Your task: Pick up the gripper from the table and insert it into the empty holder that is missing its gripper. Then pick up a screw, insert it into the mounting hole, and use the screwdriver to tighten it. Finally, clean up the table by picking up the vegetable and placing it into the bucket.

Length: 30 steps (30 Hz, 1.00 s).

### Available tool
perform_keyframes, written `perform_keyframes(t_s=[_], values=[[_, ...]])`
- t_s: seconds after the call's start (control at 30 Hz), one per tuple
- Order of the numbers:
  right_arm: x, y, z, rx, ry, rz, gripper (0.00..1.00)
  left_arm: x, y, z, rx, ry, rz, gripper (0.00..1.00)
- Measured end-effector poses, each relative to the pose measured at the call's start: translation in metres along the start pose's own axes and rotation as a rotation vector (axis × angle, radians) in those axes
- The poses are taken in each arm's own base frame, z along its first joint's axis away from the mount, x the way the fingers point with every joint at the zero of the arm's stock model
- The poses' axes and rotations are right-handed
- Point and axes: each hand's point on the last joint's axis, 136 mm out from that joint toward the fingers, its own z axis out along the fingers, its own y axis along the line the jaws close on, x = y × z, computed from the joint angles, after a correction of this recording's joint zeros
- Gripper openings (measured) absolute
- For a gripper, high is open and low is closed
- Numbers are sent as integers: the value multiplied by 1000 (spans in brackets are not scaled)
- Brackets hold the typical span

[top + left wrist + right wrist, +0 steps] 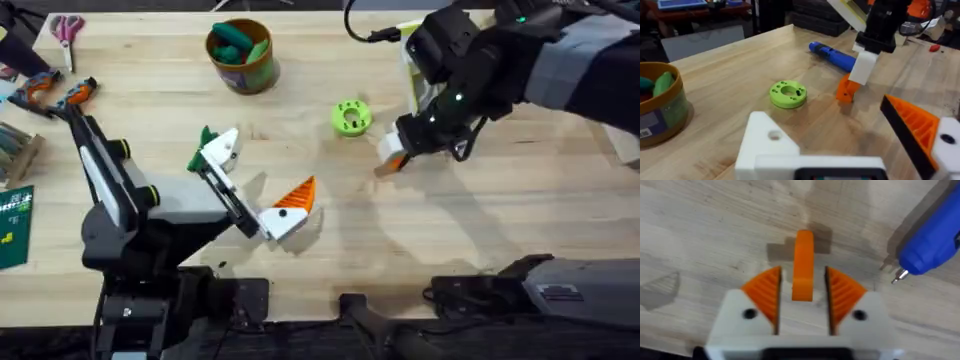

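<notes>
**Step in hand: picking up the loose fingertip**

The scene is a pale wooden table (500,230) with both arms over it. The right gripper (803,274) is lowered at the right-centre of the table. Its ribbed pads are spread to either side of the orange fingertip piece (803,265), with a narrow gap visible on each side. The piece appears to rest on the table, just beside the blue screwdriver (834,56).

The left gripper (260,172) is spread wide and holds nothing. One finger carries an orange pad. The other is a bare white holder (222,150).

Judgement: the pick-up is not yet complete. The next move calls for closing squarely on the piece, lifting it, then aligning it with the bare holder.
</notes>
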Motion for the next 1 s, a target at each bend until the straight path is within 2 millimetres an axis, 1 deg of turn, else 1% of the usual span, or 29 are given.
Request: perform_keyframes(t_s=[0.07, 0.1, 0.17, 0.2, 0.23, 0.43, 0.57, 0.67, 0.83, 0.87, 0.9, 1.0], values=[[0, 0, 0, 1, 2, -1, 310, 0, 0, 0, 0, 0, 0, 987], [0, 0, 0, 1, 1, -1, 245, 0, 0, 0, 0, 0, 0, 987], [0, -1, 0, 3, 2, -5, 170, 0, 0, 0, 0, 0, 0, 987], [0, -1, 0, 3, 0, -8, 69, 0, 0, 0, 0, 0, 0, 987], [-1, 0, 0, 3, -2, -10, 23, 0, 0, 0, 0, 0, 0, 987], [0, -1, 0, 3, 0, -16, 16, 0, 0, 0, 0, 0, 0, 986], [3, -1, -8, 5, 24, -20, 16, 0, 0, 0, 0, 0, 0, 985], [-11, 9, -25, -42, -12, -41, 15, 0, 0, 0, 0, 0, 0, 986], [-41, 40, -61, -226, -116, -88, 14, 0, 0, 0, 0, 0, 0, 986], [-43, 45, -67, -268, -128, -98, 14, 0, 0, 0, 0, 0, 0, 985], [-43, 59, -79, -409, -134, -106, 14, 0, 0, 0, 0, 0, 0, 986], [-44, 65, -90, -544, -136, -76, 14, 0, 0, 0, 0, 0, 0, 986]])
